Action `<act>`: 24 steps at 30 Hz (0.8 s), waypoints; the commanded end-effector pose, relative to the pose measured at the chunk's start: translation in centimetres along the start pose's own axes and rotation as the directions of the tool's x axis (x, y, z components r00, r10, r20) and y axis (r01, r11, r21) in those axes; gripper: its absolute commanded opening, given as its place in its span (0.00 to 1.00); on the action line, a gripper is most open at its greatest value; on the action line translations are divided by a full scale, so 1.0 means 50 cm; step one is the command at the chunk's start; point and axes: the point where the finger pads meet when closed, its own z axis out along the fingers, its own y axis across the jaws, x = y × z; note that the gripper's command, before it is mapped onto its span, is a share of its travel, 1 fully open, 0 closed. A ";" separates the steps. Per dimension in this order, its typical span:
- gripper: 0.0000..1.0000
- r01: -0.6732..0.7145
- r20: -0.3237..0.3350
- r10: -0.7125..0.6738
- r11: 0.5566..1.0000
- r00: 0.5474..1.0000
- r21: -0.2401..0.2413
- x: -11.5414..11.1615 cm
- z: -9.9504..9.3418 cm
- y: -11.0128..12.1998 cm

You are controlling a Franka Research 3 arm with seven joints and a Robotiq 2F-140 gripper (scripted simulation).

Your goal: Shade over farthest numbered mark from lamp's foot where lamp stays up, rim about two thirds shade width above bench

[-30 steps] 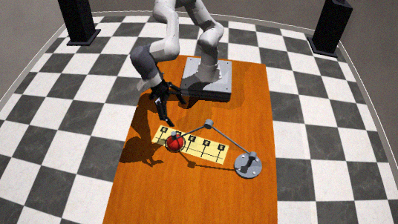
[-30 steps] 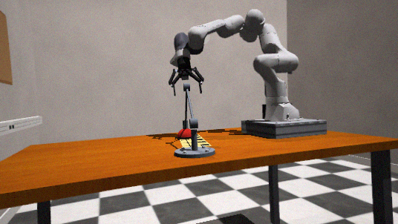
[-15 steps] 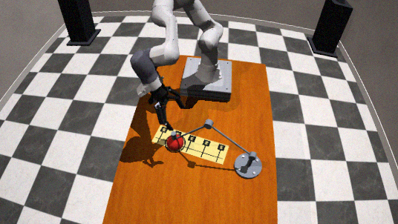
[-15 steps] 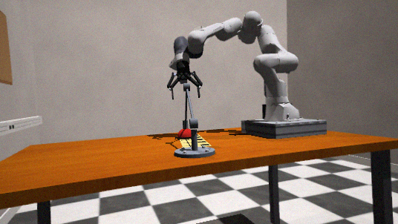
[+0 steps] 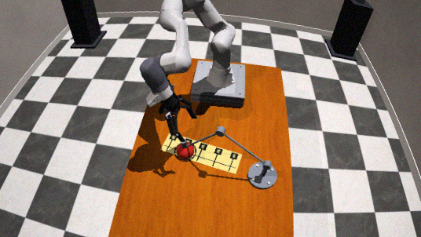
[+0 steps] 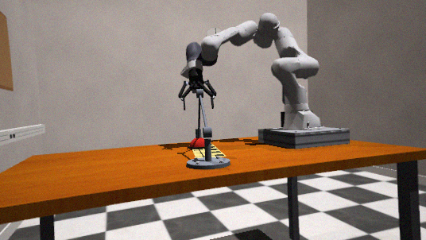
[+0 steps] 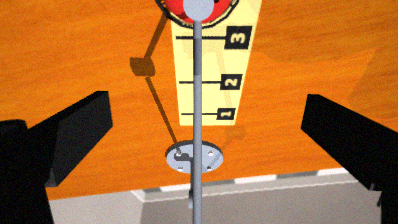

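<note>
Orange wood surface [image 5: 212,204] [image 6: 119,175] [image 7: 310,145]; lamp's red shade [image 5: 184,151] [image 6: 197,143] [image 7: 220,11] sits over the strip's [image 5: 236,168] [image 6: 197,151] [image 7: 215,100] outer half. Fingers [image 5: 184,127] [image 6: 198,108] wide open, holding nothing; looks like pre-grasp, next lower around the lamp's shade and close. Rim height unclear, wrist view crops the shade.

decent gap either side of the lamp's upper bar [image 5: 202,140] [image 6: 199,115] [image 7: 197,100] inside the wide-open pincer [image 5: 188,129] [image 6: 199,107] [image 7: 207,109], elbow joint [image 5: 221,131] [image 6: 199,93] kinda sticking up, round foot [image 5: 253,174] [image 6: 195,163] [image 7: 216,161] down under the bar
</note>
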 end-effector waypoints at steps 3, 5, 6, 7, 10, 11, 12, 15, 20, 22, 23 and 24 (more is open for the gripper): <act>1.00 -0.002 0.000 0.002 1.000 1.000 0.010 0.000 0.028 -0.007; 1.00 -0.004 0.000 0.004 1.000 1.000 0.009 0.000 0.039 -0.006; 1.00 -0.004 0.000 0.004 1.000 1.000 0.009 0.000 0.039 -0.006; 1.00 -0.004 0.000 0.004 1.000 1.000 0.009 0.000 0.039 -0.006; 1.00 -0.001 0.000 0.001 1.000 1.000 0.007 -0.001 0.054 -0.005; 1.00 -0.001 0.000 0.001 1.000 1.000 0.006 -0.001 0.059 -0.005; 1.00 0.000 0.000 0.000 1.000 1.000 0.005 -0.001 0.064 -0.004; 1.00 0.002 0.000 -0.002 1.000 1.000 0.003 -0.001 0.079 -0.003; 1.00 0.005 0.000 -0.005 1.000 1.000 0.000 -0.001 0.104 -0.001; 1.00 0.007 0.000 -0.007 1.000 1.000 -0.002 -0.001 0.114 0.000; 1.00 0.007 0.000 -0.007 1.000 1.000 -0.002 -0.001 0.114 0.000; 1.00 0.007 0.000 -0.007 1.000 1.000 -0.002 -0.001 0.114 0.000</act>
